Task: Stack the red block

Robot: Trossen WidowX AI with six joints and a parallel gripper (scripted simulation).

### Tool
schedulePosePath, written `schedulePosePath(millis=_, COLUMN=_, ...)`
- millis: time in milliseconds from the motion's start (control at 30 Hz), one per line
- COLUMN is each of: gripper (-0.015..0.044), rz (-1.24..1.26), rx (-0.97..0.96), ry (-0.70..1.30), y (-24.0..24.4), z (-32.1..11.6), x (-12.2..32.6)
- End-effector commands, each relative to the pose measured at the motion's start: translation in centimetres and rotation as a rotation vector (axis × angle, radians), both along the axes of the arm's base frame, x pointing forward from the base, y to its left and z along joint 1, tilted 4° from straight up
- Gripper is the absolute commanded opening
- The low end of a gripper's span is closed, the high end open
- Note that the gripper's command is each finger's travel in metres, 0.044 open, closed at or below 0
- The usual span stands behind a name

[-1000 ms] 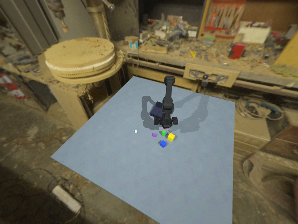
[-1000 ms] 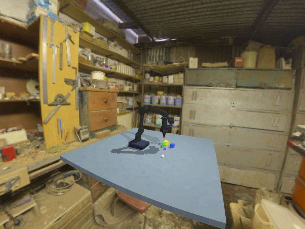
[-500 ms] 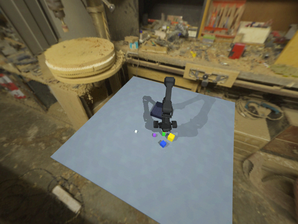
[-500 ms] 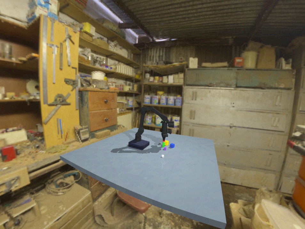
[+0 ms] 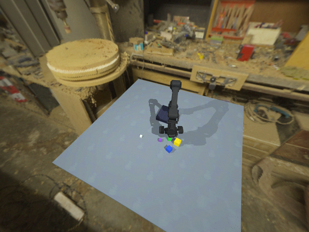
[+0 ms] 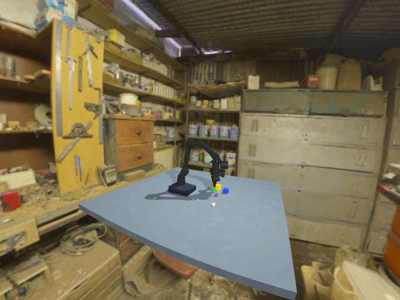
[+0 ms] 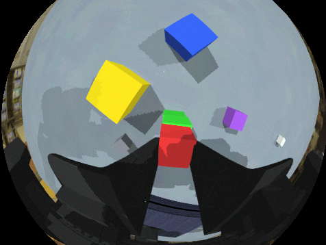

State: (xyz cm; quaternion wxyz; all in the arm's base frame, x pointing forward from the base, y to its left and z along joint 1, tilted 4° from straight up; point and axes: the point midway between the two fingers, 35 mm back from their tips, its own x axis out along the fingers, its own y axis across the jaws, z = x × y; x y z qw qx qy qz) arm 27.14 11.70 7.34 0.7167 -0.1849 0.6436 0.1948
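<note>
From where I stand, the gripper (image 5: 170, 136) (image 6: 214, 184) (image 7: 174, 142) is clenched on the red block (image 6: 214, 185) (image 7: 176, 147), one finger to each side, which leaves its underside free to be set down. The block is at or just over the top of the green tower (image 5: 169, 139) (image 6: 214, 190) (image 7: 177, 118); whether they touch I can't tell. The arm reaches out and bends down so the fingers point at the table (image 5: 149, 159) (image 6: 206, 222) (image 7: 253, 44), probably to lower the block without shoving the tower sideways.

The tower's long axis looks upright. The red block looks nearly cubic, with no clear long axis; its faces sit roughly square to the fingers and nearly in line with the tower's.

The yellow block (image 5: 177, 142) (image 6: 218, 187) (image 7: 116, 92) is near the tower, so any sideways drift risks a knock. I'd want the block settled squarely before the fingers part, then a straight lift away.
</note>
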Motion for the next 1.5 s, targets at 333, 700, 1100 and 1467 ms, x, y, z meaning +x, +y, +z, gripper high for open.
schedulePosePath(millis=333, gripper=0.0000, rz=-0.004, rx=-0.003, ry=-0.003, y=-0.05, z=0.09, x=0.06)
schedulePosePath(millis=700, gripper=0.0263, rz=0.000, rx=0.000, ry=-0.001, y=0.01, z=0.02, x=0.02)
schedulePosePath(millis=1100, gripper=0.0440, rz=0.000, rx=0.000, ry=-0.001, y=0.01, z=0.02, x=0.02)
schedulePosePath(millis=1467, gripper=0.0440, rz=0.000, rx=0.000, ry=-0.001, y=0.01, z=0.02, x=0.02)
